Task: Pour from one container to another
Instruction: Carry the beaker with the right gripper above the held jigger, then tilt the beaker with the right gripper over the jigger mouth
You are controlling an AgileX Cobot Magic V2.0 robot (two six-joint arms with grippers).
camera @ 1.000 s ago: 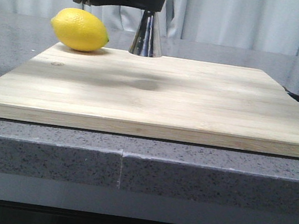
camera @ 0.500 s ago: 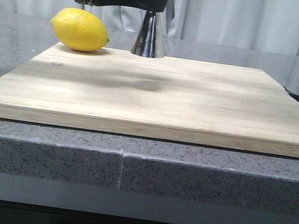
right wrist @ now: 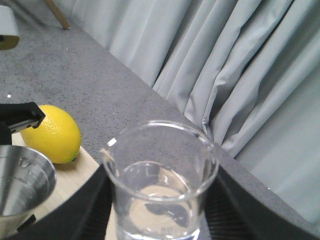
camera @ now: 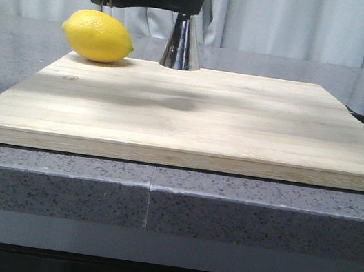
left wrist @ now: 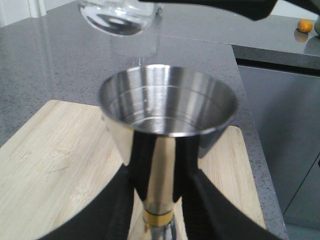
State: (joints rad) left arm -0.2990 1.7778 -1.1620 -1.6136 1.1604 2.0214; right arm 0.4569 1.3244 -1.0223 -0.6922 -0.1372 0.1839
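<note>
Right wrist view is showing my right gripper clenching the glass beaker, its dark fingers pressing on either side of the clear wall. I am holding the beaker close to upright, mouth up, with a little clear liquid lying at the bottom. It is hanging near the jigger, whose rim is showing beside it, and the lemon is resting beyond that on the corner of the cutting board.

Left wrist view is showing my left gripper grasping the jigger on its upper cone just above the gold waist, fingers closed tight on both sides. I am keeping its long axis vertical, wide cup opening upward, with the beaker's base hovering past its rim, apart from it.

Front view is showing the jigger at the board's far edge, just beside the lemon; I cannot tell whether it is touching the board. The cutting board is lying bare toward the near edge, on the grey countertop.
</note>
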